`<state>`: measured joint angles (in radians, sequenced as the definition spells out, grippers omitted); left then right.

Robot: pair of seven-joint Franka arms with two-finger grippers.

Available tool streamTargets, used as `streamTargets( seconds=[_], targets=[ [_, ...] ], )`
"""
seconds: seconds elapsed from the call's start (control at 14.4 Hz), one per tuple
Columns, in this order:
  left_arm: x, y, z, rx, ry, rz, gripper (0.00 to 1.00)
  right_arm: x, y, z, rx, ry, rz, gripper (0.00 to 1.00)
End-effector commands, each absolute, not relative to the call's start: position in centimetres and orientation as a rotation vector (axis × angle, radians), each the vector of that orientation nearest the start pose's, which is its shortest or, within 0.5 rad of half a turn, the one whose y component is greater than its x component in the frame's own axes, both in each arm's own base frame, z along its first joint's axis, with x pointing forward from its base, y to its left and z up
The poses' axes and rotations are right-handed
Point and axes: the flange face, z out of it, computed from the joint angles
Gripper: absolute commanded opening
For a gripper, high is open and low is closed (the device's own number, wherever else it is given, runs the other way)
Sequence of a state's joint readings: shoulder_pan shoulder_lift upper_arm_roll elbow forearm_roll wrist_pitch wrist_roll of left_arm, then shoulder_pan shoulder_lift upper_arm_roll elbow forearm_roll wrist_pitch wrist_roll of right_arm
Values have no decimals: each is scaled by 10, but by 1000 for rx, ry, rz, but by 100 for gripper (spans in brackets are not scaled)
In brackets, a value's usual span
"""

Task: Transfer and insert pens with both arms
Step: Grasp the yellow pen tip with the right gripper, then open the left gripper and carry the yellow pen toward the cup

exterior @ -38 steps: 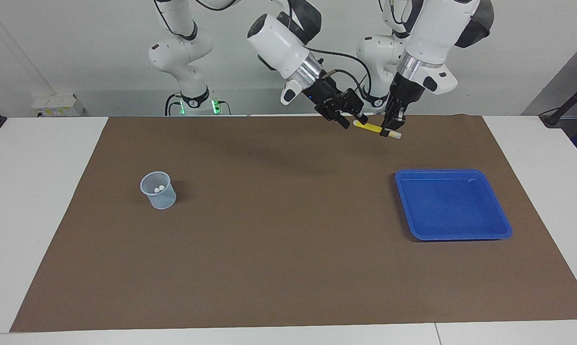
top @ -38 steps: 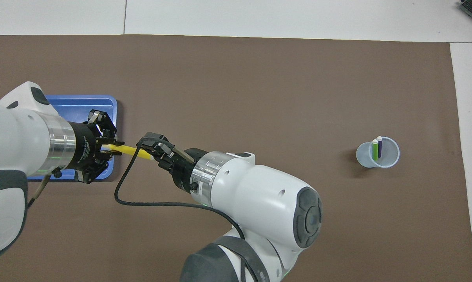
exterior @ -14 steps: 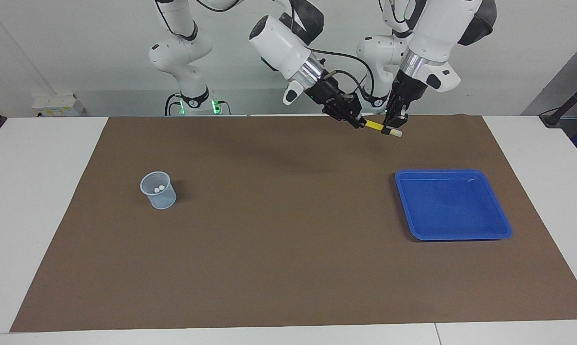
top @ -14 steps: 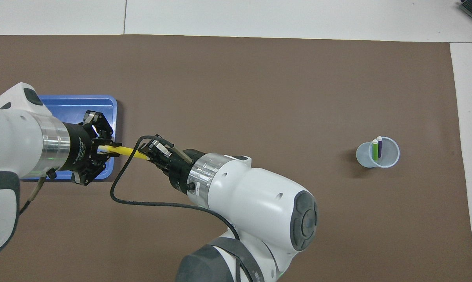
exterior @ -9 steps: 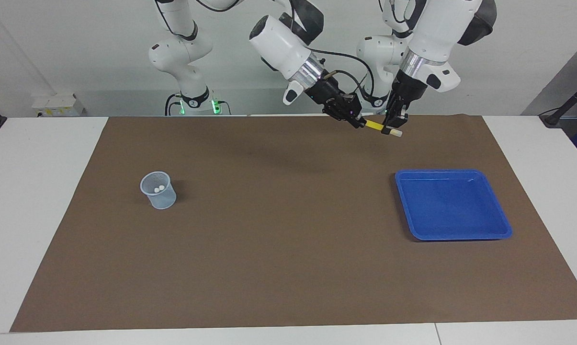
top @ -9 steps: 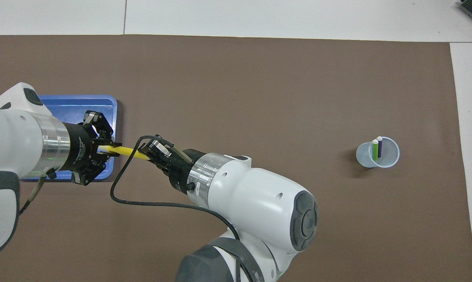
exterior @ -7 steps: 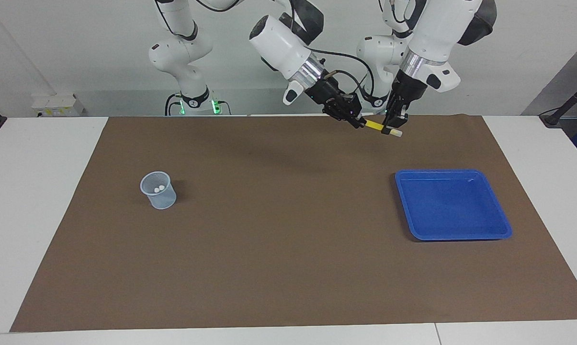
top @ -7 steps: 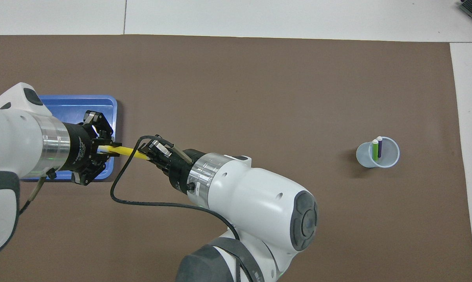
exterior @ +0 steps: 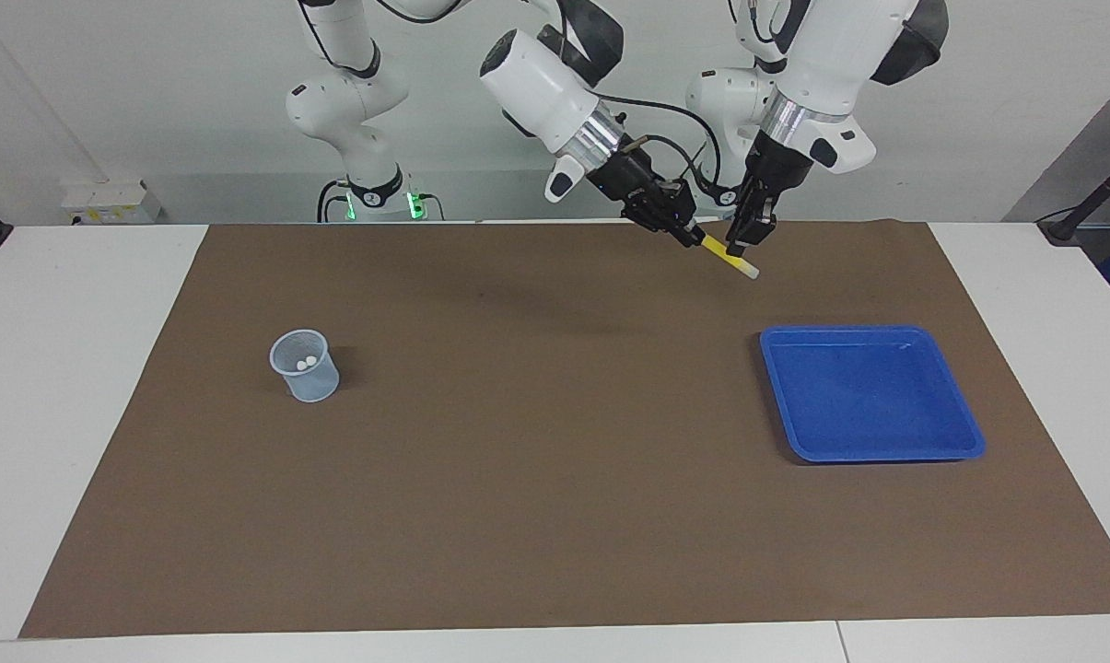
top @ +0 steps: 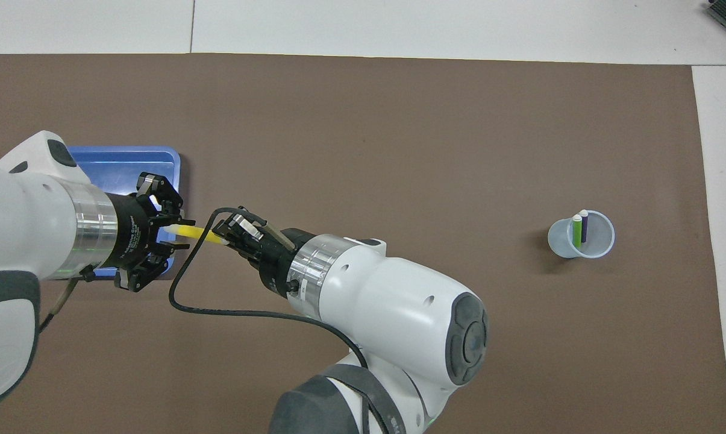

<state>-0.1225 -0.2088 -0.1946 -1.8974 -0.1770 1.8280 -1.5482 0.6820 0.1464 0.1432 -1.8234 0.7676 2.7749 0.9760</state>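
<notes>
The yellow pen (exterior: 722, 250) (top: 197, 232) hangs in the air over the mat, slanting down to its pale cap. My right gripper (exterior: 688, 232) (top: 225, 232) is shut on its upper end. My left gripper (exterior: 741, 244) (top: 173, 231) is at the cap end with its fingers parted, and the cap droops just below them. The green pen (top: 577, 232) and the purple pen (top: 584, 226) stand upright in a clear cup (exterior: 306, 366) (top: 581, 235) toward the right arm's end of the table.
A blue tray (exterior: 872, 331) (top: 122, 154) with nothing in it lies on the brown mat (exterior: 555, 460) toward the left arm's end. The right arm's black cable (top: 218, 310) loops below its wrist.
The left gripper's fingers have parted and lifted slightly. The yellow pen's cap end has dropped, so the pen now slants down from the right gripper's hold.
</notes>
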Motion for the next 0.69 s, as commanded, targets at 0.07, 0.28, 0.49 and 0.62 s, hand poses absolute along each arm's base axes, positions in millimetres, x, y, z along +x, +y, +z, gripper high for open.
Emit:
streamTargets(
  seconds=[0.07, 0.28, 0.49, 0.62],
  targets=[
    [469, -180, 605, -2690, -1965, 67, 37, 472, 451, 536, -2054, 795, -47, 0],
    [469, -179, 605, -2704, -1946, 64, 40, 475, 442, 528, -2158, 674, -34, 0],
    [470, -172, 602, -2806, -1780, 58, 40, 489, 416, 519, -2294, 480, -24, 0],
    [467, -162, 601, -2923, -1535, 77, 40, 502, 393, 511, -2425, 339, -47, 0]
  ],
)
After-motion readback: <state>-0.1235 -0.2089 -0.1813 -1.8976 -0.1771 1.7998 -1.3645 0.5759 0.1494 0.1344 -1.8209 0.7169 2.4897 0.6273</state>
